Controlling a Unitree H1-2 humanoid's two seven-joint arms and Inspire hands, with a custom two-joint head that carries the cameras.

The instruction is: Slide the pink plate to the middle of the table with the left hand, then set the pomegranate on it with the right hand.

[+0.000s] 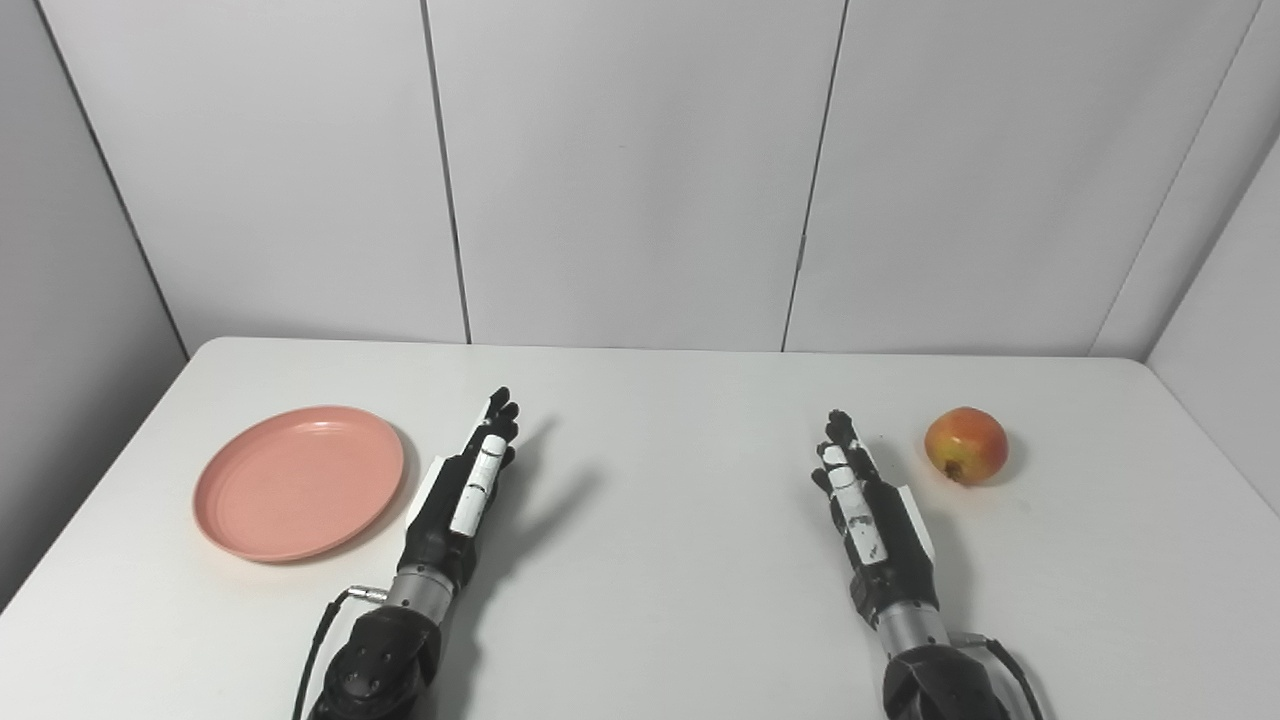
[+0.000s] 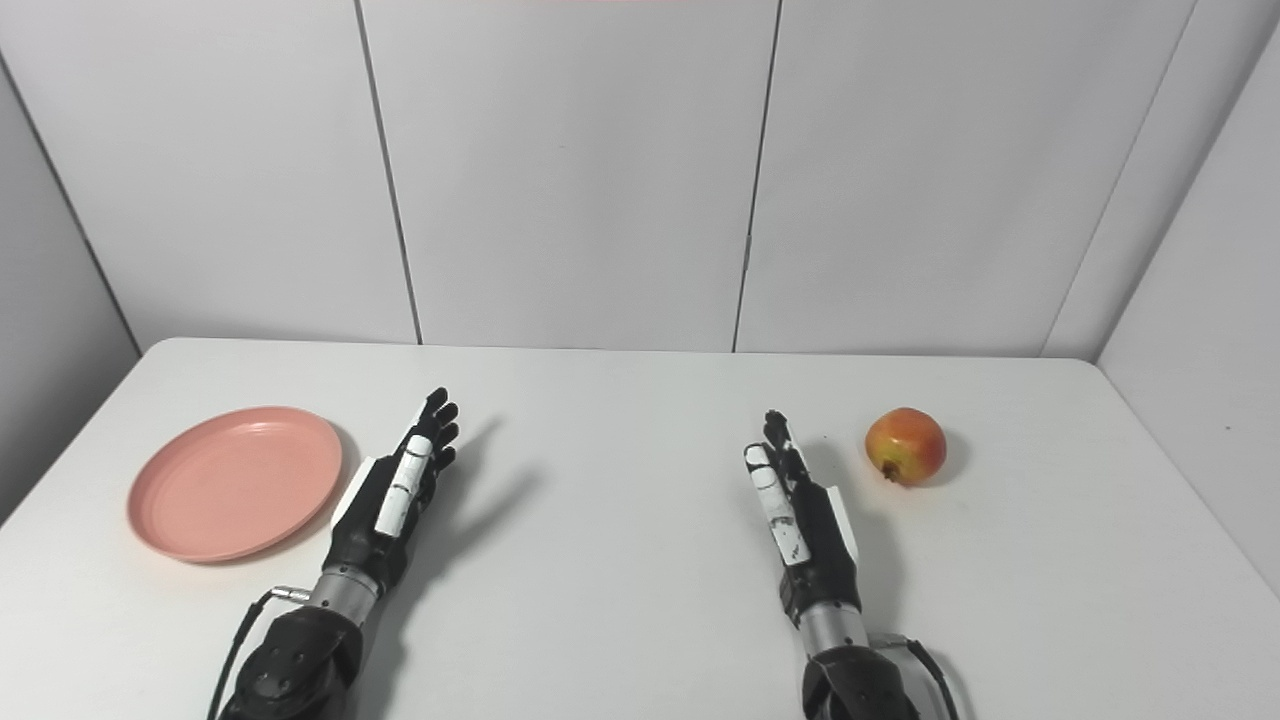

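Observation:
A round pink plate (image 1: pixel 299 480) lies flat on the left part of the white table (image 1: pixel 660 560). My left hand (image 1: pixel 468 488) rests just right of the plate's rim, fingers stretched out and apart, holding nothing. On the right side sits a red and yellow pomegranate (image 1: pixel 965 445). My right hand (image 1: pixel 862 505) lies a short way left of the fruit, not touching it, fingers extended and empty.
White wall panels (image 1: pixel 640 170) rise behind the table's far edge (image 1: pixel 660 348). Bare tabletop lies between the two hands. The table's left edge runs fairly close to the plate, the right edge well away from the pomegranate.

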